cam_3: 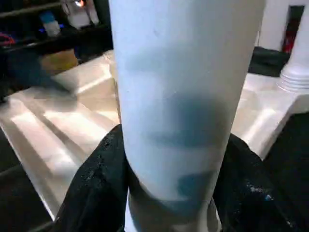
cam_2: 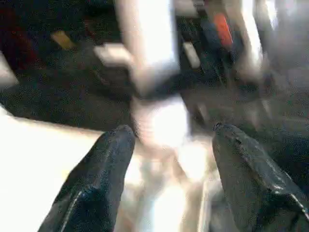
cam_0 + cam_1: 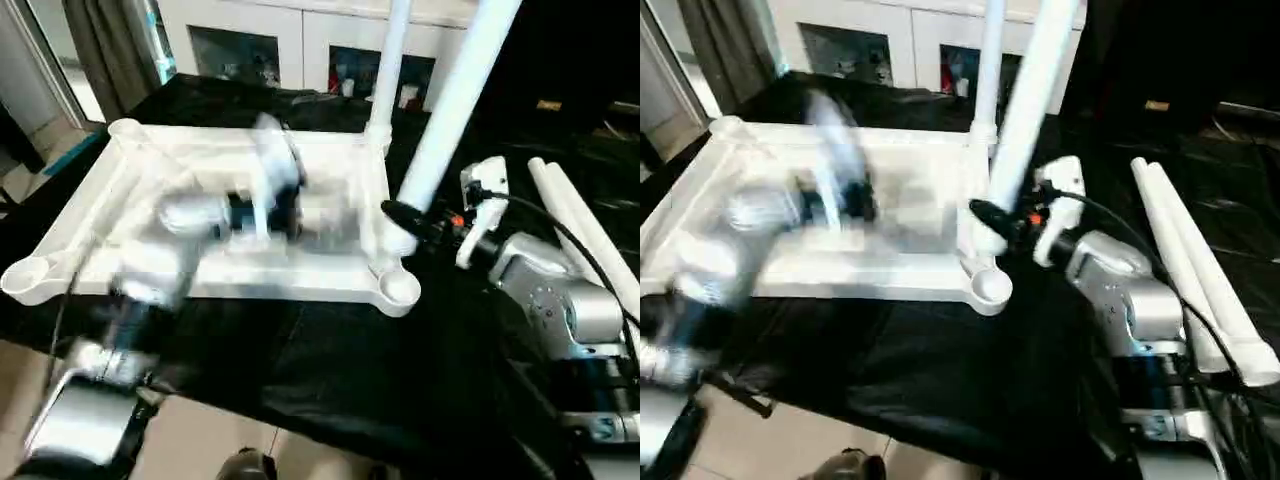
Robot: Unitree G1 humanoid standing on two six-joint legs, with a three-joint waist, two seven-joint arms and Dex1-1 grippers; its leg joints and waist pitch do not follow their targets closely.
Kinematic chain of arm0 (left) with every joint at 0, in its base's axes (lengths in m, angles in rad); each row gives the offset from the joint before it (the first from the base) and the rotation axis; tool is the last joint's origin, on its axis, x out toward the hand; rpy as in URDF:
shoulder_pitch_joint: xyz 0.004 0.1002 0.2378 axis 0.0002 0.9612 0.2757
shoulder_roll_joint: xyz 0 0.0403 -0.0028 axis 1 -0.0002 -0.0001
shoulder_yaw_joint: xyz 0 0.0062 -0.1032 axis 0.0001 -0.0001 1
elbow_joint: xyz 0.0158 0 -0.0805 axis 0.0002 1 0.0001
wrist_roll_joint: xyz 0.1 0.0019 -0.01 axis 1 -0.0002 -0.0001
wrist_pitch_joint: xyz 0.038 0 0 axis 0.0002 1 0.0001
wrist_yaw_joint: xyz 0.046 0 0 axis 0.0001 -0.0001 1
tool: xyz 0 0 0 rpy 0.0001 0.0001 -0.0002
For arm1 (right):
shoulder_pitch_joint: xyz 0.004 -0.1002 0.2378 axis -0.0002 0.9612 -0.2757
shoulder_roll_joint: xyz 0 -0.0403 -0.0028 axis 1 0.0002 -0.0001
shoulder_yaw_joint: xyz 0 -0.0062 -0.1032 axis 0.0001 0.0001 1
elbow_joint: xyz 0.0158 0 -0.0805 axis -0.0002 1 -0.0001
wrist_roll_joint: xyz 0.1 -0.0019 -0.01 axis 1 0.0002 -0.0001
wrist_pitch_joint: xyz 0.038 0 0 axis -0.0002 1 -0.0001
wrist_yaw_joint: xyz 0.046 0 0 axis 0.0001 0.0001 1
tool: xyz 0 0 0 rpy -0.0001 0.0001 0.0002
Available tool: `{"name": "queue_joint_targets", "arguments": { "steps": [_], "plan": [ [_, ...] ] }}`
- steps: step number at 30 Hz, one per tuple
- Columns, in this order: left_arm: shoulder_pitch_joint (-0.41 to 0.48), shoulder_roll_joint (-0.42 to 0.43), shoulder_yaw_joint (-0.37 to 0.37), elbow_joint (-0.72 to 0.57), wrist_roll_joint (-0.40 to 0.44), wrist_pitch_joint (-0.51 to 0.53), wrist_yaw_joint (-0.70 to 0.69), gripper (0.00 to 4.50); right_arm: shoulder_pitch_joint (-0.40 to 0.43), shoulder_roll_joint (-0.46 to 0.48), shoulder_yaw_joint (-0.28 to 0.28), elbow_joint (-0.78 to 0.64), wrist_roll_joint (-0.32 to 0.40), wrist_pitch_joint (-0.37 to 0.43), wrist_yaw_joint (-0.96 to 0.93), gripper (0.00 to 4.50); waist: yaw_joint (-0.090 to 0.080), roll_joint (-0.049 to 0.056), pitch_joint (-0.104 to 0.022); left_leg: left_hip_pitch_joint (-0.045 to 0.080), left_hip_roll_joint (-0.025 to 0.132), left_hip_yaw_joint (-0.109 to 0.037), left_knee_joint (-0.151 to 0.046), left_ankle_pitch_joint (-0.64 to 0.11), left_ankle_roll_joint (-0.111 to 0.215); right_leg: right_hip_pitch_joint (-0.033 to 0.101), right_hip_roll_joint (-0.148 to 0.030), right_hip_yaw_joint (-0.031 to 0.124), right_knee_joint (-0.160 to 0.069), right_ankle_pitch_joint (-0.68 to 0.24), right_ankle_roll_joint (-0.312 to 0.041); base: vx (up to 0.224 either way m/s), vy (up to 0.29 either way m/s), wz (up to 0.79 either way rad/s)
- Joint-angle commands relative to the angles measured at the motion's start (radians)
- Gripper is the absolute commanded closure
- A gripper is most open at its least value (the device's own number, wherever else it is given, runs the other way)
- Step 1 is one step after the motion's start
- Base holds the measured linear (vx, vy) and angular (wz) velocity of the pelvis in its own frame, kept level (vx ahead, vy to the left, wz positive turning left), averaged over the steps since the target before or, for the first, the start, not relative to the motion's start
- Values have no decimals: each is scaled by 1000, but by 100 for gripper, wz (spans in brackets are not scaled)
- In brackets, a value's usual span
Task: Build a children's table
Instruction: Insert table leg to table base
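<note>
Nearest us, our right gripper (image 3: 405, 222) is clamped around a white leg (image 1: 186, 96), its black fingers (image 1: 99, 179) pressed to either side of the tube. That leg leans over the near socket (image 3: 398, 286) at about five o'clock of the upturned table top (image 3: 120, 180), which lies on the black-draped bench (image 3: 300, 370). We judge it not yet seated. One leg (image 3: 388, 70) already stands upright in the far socket at about one o'clock. Two more legs (image 3: 1195, 270) lie together on the cloth at three o'clock, well apart from the top. So one is done, one in hand, two remain. Our left gripper (image 2: 169, 154) hangs over the ribbed underside with jaws spread, holding nothing. The two sockets on the nine o'clock side are empty.
</note>
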Motion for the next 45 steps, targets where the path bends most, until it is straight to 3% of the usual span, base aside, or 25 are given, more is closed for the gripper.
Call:
{"name": "queue_joint_targets", "arguments": {
  "steps": [1,6,7,8,11,13,14,17,19,22,23,32,45],
  "plan": [
    [3,26,-70,21,72,-63,-63,153,13,-6,15,-37,-3,0,8,259,-6,2,-102,24,23,-12,-74,-118,-6,56,-44,26,-70,-72,-227,0,0,0],
    [-9,22,-115,126,150,-102,-44,153,28,0,37,-62,5,8,19,259,-9,1,-100,23,21,-12,-75,-146,-15,58,-45,28,-71,-88,-232,0,0,0],
    [-21,21,-123,162,175,-117,-19,153,31,3,39,-64,3,7,19,259,-9,10,-98,24,21,-13,-75,-153,-19,55,-45,28,-71,-95,-232,0,0,0],
    [-35,20,-127,188,188,-99,0,180,37,5,42,-68,2,9,21,259,-12,10,-97,26,20,-13,-75,-169,-24,55,-43,28,-74,-102,-229,0,0,0],
    [-41,14,-118,192,164,-53,-19,187,47,5,46,-77,4,13,25,259,-12,7,-98,25,22,-14,-77,-168,-25,56,-45,28,-72,-86,-245,0,0,0],
    [-40,19,-129,202,178,-60,-28,207,53,3,50,-82,4,15,26,259,-12,7,-98,25,22,-14,-77,-166,-20,55,-44,27,-73,-79,-256,0,0,0],
    [-41,17,-133,222,197,-70,-19,223,57,2,52,-85,2,15,25,259,-12,15,-96,25,22,-15,-77,-170,-20,53,-44,27,-72,-72,-261,0,0,0],
    [-43,9,-134,257,213,-95,-18,230,59,4,53,-89,3,18,23,259,-15,10,-95,25,21,-15,-78,-189,-23,55,-45,27,-75,-92,-259,0,0,0],
    [-46,3,-134,276,220,-107,-17,274,59,4,54,-90,5,19,23,259,-15,10,-95,26,21,-15,-78,-192,-22,55,-45,28,-77,-100,-256,0,0,0],
    [-47,4,-139,283,225,-109,-19,276,61,5,55,-94,6,21,23,259,-16,11,-94,25,23,-16,-80,-196,-24,54,-45,27,-76,-91,-261,0,0,0],
    [-49,4,-142,290,230,-111,-21,304,61,4,56,-95,7,21,24,259,-17,11,-95,25,23,-15,-79,-195,-23,55,-46,28,-76,-84,-263,0,0,0],
    [-79,-19,-132,359,240,-145,-44,360,64,-4,57,-96,9,24,31,259,-19,16,-93,27,24,-17,-82,-226,-33,55,-48,28,-80,-111,-266,0,0,0],
    [-69,-64,-68,410,163,-184,-95,450,79,-38,83,-100,-12,49,49,259,-25,11,-99,21,23,-16,-80,-181,-7,62,-48,27,-78,-56,-284,0,0,0]
  ]
}}
